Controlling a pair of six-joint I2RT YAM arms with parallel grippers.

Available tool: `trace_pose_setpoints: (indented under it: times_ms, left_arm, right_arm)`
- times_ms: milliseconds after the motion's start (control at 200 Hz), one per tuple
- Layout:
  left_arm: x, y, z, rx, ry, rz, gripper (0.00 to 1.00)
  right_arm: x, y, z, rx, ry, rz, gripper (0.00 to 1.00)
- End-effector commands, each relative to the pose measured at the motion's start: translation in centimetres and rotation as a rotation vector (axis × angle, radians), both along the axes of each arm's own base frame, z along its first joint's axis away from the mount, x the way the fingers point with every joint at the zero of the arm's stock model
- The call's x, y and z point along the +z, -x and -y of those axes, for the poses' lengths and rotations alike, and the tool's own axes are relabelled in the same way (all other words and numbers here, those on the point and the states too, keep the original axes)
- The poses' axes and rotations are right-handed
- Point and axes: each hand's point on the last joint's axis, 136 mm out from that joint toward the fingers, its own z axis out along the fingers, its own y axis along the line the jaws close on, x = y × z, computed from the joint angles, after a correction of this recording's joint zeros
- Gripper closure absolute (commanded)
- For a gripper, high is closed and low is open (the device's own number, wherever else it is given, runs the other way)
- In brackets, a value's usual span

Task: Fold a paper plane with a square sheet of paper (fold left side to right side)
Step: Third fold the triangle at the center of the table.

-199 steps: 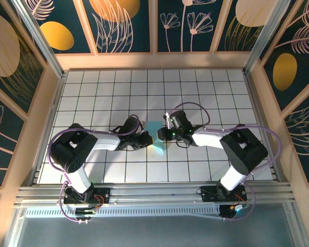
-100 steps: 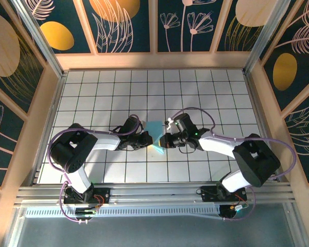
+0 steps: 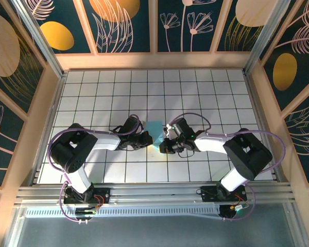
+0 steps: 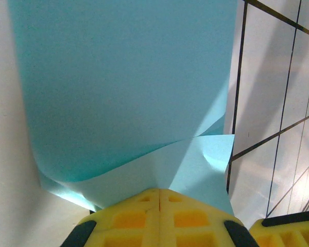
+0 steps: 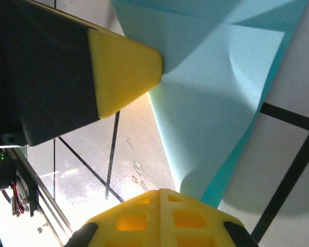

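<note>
The right arm (image 3: pixel 244 157) has drawn its elbow inward since the earlier frame. One square sheet of paper (image 3: pixel 154 128) stands partly raised at table centre. Two grippers clamp it: left gripper (image 3: pixel 148 139) at its 8 o'clock, right gripper (image 3: pixel 166 144) at 4 o'clock, presumably steadying it for the fold.

Light-cyan paper (image 4: pixel 123 87); left tool (image 4: pixel 159 191) and right tool (image 5: pixel 159 192) yellow-padded; white table (image 3: pixel 206 92), black grid; navy walls (image 3: pixel 195 31), gold floral pattern.
</note>
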Motion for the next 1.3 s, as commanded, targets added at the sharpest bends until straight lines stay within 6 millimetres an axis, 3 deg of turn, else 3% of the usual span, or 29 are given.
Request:
trace_pose_setpoints:
  times_ms: [0,701,1051,1296]
  left_arm:
    - [-4.2,1.5,-3.0,0.052,-0.17,-0.101,1.0]
    - [-4.3,1.6,-3.2,0.053,-0.179,-0.102,1.0]
    - [-4.6,1.5,-3.4,0.057,-0.195,-0.103,1.0]
    - [-4.5,1.5,-3.4,0.058,-0.196,-0.101,1.0]
  right_arm:
    - [-1.1,0.5,0.2,-0.005,0.022,-0.018,1.0]
    - [-2.7,1.4,0.6,-0.007,0.047,-0.072,1.0]
    - [-3.7,3.3,2.3,-0.009,0.126,-0.131,1.0]
    - [-2.4,4.1,3.2,0.012,0.155,-0.13,1.0]
